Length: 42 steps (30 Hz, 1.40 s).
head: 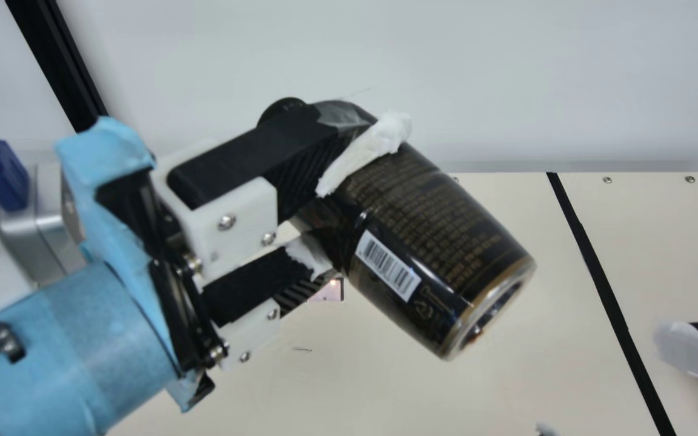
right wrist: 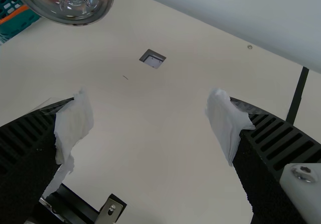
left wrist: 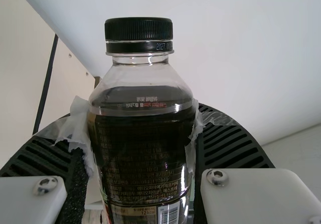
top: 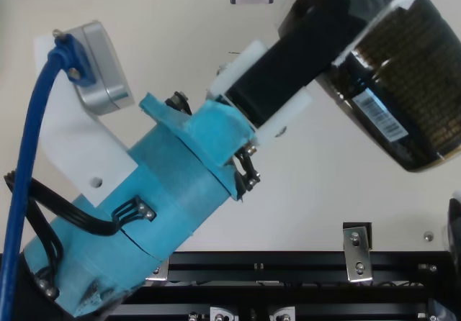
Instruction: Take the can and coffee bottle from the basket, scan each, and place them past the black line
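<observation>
My left gripper (head: 343,197) is shut on the coffee bottle (head: 446,221), holding it tilted in the air, base toward the lower right, its barcode showing. In the left wrist view the bottle (left wrist: 140,153) with its black cap stands between the fingers of the left gripper (left wrist: 143,128). My right gripper (head: 697,354) is partly in the main view at the right edge; in the right wrist view the right gripper (right wrist: 150,126) is open with nothing between its fingers. The black line (head: 603,281) runs along the table right of the bottle.
A small square scanner window (right wrist: 152,59) is set in the table, partly behind the left gripper in the main view. The teal basket (right wrist: 20,25), with something orange, shows at a corner of the right wrist view. A black rail (top: 288,263) lines the table's near side.
</observation>
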### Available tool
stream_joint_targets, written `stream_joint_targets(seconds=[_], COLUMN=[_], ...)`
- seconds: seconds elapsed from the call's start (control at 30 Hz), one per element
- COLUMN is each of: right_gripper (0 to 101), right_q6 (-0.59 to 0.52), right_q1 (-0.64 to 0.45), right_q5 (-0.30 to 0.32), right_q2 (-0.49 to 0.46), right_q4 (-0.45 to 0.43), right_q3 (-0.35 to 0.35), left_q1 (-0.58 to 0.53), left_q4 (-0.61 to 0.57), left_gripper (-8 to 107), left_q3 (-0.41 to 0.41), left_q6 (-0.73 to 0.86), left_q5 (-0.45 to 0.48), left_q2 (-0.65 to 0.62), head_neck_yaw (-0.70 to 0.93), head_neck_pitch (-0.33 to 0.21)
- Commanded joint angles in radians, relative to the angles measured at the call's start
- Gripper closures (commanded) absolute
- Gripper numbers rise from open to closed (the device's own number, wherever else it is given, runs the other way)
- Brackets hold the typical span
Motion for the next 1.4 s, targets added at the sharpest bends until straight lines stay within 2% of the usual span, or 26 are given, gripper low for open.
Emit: stream_joint_targets(seconds=[0.0, 0.27, 0.7, 1.37], right_gripper=[0, 0, 0, 0], right_q6=[0.000, 0.000, 0.000, 0.000], right_q1=[0.000, 0.000, 0.000, 0.000], right_q5=[0.000, 0.000, 0.000, 0.000], right_q2=[0.000, 0.000, 0.000, 0.000], right_q4=[0.000, 0.000, 0.000, 0.000], right_q3=[0.000, 0.000, 0.000, 0.000], left_q1=[0.000, -0.003, -0.063, -0.062], left_q4=[0.000, 0.025, 0.162, 0.161], left_gripper=[89, 89, 89, 89], left_q3=[0.000, -0.011, -0.158, -0.158], left_q6=[0.000, -0.027, -0.198, -0.197], left_q5=[0.000, 0.001, -0.010, -0.010], left_q2=[0.000, 0.004, 0.113, 0.113], head_neck_yaw=[-0.008, -0.008, -0.008, -0.008], head_neck_pitch=[-0.004, -0.004, -0.004, -0.004])
